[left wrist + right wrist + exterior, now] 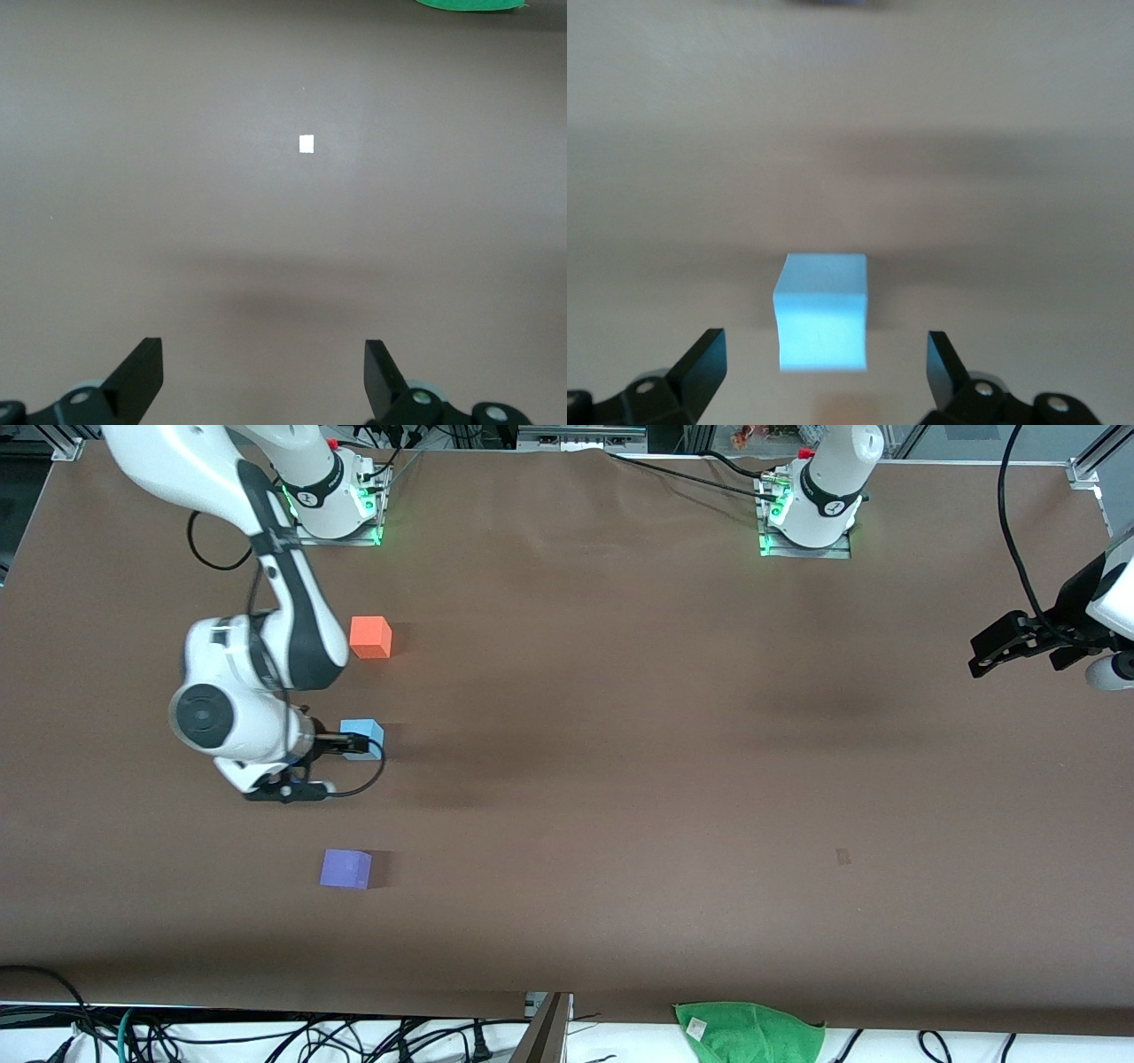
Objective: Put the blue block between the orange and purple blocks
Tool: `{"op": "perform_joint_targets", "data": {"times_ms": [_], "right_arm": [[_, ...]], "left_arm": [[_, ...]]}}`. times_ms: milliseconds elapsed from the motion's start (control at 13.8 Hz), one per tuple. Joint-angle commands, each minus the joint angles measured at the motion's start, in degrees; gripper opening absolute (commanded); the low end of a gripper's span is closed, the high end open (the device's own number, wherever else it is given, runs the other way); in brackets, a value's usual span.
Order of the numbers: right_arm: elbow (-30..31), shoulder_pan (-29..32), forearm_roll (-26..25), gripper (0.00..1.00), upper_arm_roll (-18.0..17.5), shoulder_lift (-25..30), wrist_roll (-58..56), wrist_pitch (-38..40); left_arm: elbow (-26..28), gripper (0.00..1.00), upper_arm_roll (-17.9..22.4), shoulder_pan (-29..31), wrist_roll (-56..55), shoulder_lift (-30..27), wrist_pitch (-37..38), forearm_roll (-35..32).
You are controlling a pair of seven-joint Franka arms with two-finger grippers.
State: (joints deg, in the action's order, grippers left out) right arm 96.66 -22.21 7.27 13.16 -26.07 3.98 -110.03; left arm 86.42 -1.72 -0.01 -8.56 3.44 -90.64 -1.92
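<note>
The right gripper point(824, 372) is well above the blue block point(362, 739), and in the right wrist view its fingers point(702, 361) stand wide apart with the cube on the table well below them, clear space on each side and no contact that I can see. The blue block rests on the brown table point(620, 779) toward the right arm's end. It lies nearer to the front camera than the orange block point(370, 638) and farther from it than the purple block point(346, 868), roughly in line with both and well apart from each.

Judged from this layout, the placing looks essentially done: the cube already sits in the gap between the other two and nothing is clamping it. What seems left is for the right arm to move away without nudging it.

The left gripper point(1005, 645) waits at the left arm's end of the table, its fingers point(142, 372) spread over bare tabletop with only a small white mark point(306, 143) ahead.

In the front view the right arm's wrist covers part of the blue block, so its edge on that side is hidden. The purple block shows only as a blurred sliver at the edge of the right wrist view, and a green cloth point(749, 1032) is cut off at the table's near edge.
</note>
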Motion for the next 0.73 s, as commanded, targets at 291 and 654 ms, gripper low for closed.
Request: {"op": "perform_joint_targets", "data": {"times_ms": [291, 654], "right_arm": [[-21.0, 3.0, 0.4, 1.00, 5.9, 0.4, -8.2, 23.0], [-22.9, 2.7, -0.8, 1.00, 6.3, 6.0, -7.6, 30.3]], "left_arm": [[0.9, 1.00, -0.5, 0.5, 0.0, -0.9, -0.5, 1.0], [0.9, 1.00, -0.5, 0.5, 0.0, -0.9, -0.6, 1.0]]}}
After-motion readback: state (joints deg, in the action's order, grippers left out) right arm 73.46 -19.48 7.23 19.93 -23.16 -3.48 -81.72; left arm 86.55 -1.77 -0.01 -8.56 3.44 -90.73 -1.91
